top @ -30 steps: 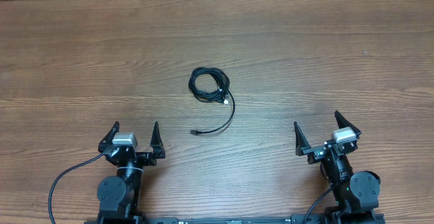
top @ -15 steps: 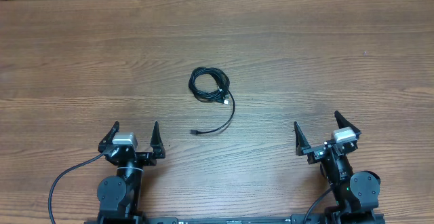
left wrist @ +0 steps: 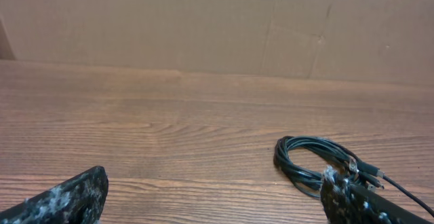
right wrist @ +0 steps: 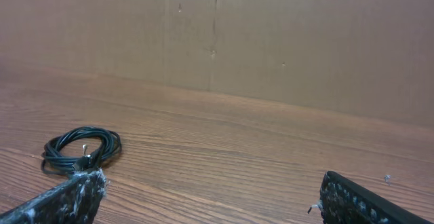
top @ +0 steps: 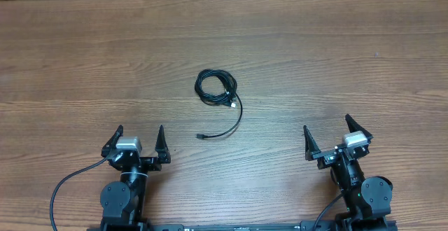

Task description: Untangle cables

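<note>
One cable [top: 229,84] on the table [top: 350,49], overhead: small coil w/ a loose tail.

Two grippers sit back from the cable, well apart from it: left gripper [top: 139,129] to its left, right gripper [top: 327,123] to its right. Both are spread wide, holding nothing.

Left wrist: one cable [left wrist: 279,157]; left gripper [left wrist: 213,183] back-left of it, wide open, empty.

Right wrist: one cable [right wrist: 61,141]; right gripper [right wrist: 211,183] back-right of it, wide open, empty.

wooden table [top: 364,56] | one black cable [top: 229,88] | coiled, tail trailing loose

Cables [top: 218,93] mid-table [top: 350,63], ahead between both claws.
</note>
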Tool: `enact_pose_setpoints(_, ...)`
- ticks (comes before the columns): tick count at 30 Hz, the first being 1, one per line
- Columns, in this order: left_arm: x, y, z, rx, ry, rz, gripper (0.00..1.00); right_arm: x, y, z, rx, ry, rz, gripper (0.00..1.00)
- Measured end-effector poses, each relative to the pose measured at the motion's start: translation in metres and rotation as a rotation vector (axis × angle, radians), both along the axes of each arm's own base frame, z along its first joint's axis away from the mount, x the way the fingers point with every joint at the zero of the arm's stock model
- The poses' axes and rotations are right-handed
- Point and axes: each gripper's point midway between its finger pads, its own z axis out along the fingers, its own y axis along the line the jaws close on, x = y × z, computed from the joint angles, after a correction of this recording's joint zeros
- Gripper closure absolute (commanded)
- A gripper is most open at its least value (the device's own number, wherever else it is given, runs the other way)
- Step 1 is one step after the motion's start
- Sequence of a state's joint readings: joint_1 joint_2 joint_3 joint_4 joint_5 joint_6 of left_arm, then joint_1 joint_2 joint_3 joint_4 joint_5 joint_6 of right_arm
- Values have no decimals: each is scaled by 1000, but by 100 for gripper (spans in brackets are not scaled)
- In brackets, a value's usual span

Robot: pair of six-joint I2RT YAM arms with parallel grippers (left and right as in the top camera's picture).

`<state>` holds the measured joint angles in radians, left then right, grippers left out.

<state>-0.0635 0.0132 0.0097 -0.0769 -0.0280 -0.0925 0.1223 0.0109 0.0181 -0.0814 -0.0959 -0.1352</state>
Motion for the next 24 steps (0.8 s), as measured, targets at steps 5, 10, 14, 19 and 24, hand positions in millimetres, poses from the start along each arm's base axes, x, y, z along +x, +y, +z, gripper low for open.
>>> enact_pose_setpoints(5,0,0,0,0,-1,0,1,0,0,0,0,-1,0,0)
enact_pose_setpoints(10,0,0,0,-1,-2,-1,0,0,1,0,7,0,9,0)
enact_pose_setpoints(14,0,0,7,-2,-30,-1,1,-1,5,1,21,2,27,0)
enact_pose_setpoints(19,-1,-12,9,-7,-29,-70,0,-7,23,5,30,-12,139,0)
enact_pose_setpoints(24,-18,-36,32,-18,27,-217,0,-21,41,9,31,41,258,0)
